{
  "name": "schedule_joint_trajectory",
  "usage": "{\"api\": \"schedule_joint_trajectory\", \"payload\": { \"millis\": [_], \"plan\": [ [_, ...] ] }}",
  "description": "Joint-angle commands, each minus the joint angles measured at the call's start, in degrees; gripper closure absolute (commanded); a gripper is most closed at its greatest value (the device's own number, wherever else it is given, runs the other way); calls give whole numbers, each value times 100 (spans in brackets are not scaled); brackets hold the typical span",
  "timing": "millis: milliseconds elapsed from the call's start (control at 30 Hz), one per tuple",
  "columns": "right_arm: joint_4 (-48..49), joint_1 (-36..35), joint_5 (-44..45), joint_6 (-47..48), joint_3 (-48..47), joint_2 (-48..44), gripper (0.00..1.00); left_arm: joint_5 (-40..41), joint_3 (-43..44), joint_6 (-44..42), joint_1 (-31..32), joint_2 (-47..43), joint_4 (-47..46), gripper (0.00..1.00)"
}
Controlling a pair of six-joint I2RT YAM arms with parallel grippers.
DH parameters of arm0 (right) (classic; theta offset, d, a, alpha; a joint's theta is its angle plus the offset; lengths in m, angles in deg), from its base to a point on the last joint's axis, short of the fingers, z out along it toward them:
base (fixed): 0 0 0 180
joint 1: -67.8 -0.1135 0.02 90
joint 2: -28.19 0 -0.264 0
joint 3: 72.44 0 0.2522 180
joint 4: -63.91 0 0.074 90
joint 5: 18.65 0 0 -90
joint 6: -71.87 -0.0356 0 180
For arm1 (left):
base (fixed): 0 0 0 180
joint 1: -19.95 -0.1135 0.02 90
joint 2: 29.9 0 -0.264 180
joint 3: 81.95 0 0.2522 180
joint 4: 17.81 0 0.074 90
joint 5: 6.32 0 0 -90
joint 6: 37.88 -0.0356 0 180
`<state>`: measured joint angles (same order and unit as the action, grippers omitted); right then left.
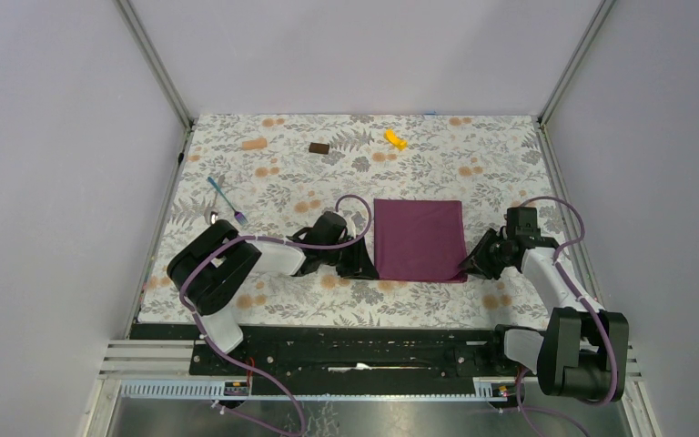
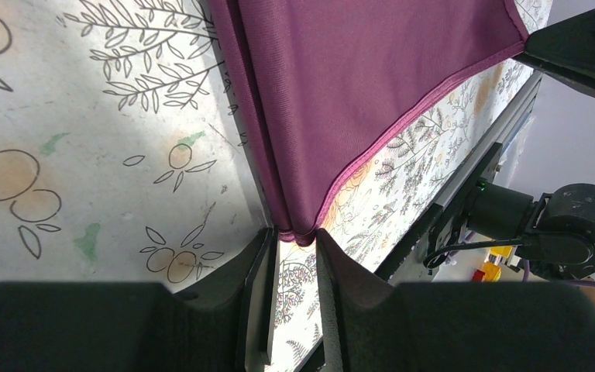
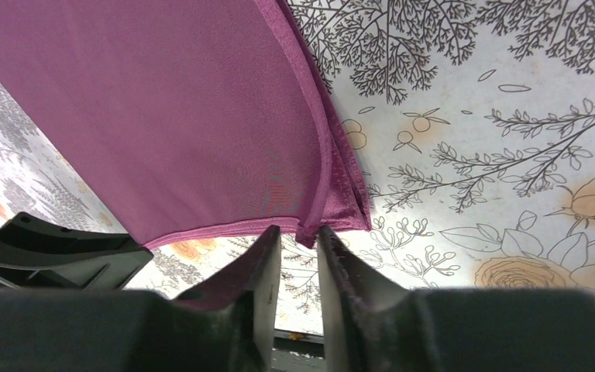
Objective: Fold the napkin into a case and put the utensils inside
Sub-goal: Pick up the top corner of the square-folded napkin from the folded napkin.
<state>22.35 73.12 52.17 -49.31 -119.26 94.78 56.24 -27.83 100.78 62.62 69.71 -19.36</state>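
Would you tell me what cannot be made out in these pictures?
- Utensils: top view, too small to count the fork's tines.
- Left gripper, right gripper: wrist views, whether they pinch the napkin corners; their tips hide the contact.
- Those corners, top view: covered by the grippers.
- Napkin's far edge: cut off by the frame in both wrist views.

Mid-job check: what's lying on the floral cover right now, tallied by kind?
napkin: 1
utensils: 2 (fork, spoon)
yellow piece: 1
brown block: 1
tan piece: hard to tell from the print, not counted
Total: 5
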Motion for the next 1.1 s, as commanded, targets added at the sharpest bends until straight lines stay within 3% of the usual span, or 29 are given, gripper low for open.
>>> {"api": "schedule_joint_trajectory", "payload": {
  "millis": [0, 167, 433, 667, 933, 1000, 1067],
  "plan": [
    [35, 21, -14, -26, 35, -53, 74, 60, -103, -46, 65, 94, 45, 70],
    [46, 17, 28, -33, 28, -88, 83, 42, -44, -40, 77, 43, 93, 67],
    [-2, 22, 257, -92, 16, -184, 76, 53, 21, -67, 108, 17, 188, 63],
    [-8, 21, 332, -108, 44, -173, 82, 69, -17, -76, 118, 46, 195, 63],
    [11, 21, 407, -134, 97, -202, 79, 85, 56, -79, 116, -66, 270, 52],
    [11, 21, 413, -134, 98, -190, 82, 118, 92, -89, 115, -81, 310, 51],
    [17, 21, 415, -127, 95, -192, 91, 156, 110, -89, 113, -79, 327, 50]
  ]
}}
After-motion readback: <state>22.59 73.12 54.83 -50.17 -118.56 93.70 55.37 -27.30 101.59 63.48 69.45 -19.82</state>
